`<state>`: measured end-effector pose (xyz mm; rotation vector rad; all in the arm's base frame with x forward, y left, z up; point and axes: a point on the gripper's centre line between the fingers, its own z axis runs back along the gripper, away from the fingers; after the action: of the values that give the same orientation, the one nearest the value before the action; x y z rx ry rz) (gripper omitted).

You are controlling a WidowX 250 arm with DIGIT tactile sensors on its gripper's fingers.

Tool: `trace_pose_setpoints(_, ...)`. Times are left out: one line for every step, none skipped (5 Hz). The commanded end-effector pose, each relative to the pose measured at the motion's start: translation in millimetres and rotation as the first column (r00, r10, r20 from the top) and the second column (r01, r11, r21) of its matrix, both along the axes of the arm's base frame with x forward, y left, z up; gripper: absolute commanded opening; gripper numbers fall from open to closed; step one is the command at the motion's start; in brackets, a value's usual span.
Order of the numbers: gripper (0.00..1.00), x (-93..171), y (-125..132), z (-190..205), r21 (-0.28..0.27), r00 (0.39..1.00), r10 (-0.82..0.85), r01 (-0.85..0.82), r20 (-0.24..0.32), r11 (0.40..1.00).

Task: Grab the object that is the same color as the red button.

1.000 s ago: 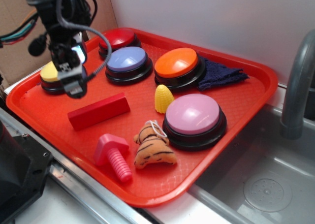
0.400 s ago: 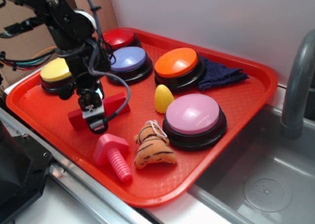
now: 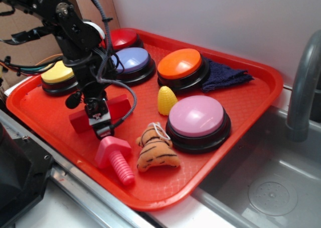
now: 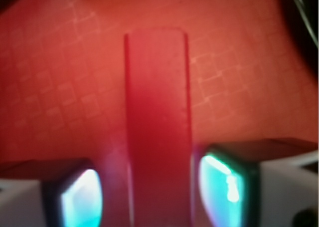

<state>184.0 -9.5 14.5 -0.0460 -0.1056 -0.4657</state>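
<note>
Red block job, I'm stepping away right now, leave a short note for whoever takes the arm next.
Gripper: open, down over the block, one finger each side across its narrow width. The wrist view shows gaps on both sides, so it is not clamped.
Block: flat on the tray, in front of the yellow button, behind the pink bolt.
Red button: back of the tray, untouched.
Done: match picked, gripper straddling it.
Left: close on the block and lift.
</note>
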Motion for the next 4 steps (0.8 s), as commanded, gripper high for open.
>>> trace_pose_setpoints(0.00, 6.0, -1.1, 25.3, 0.026, 0.998, 0.067, -0.067, -0.016, 0.997)
trace_pose_setpoints(0.00, 9.2, -5.1, 58.6, 0.025, 0.992, 0.120, -0.119, -0.031, 0.993)
trace_pose_setpoints(0.00, 6.9, -8.9, 105.0, -0.006, 0.973, 0.230, -0.230, 0.011, 0.973)
trace_pose_setpoints(0.00, 6.5, -12.3, 139.0, -0.061, 0.925, 0.378, -0.375, 0.040, 0.925)
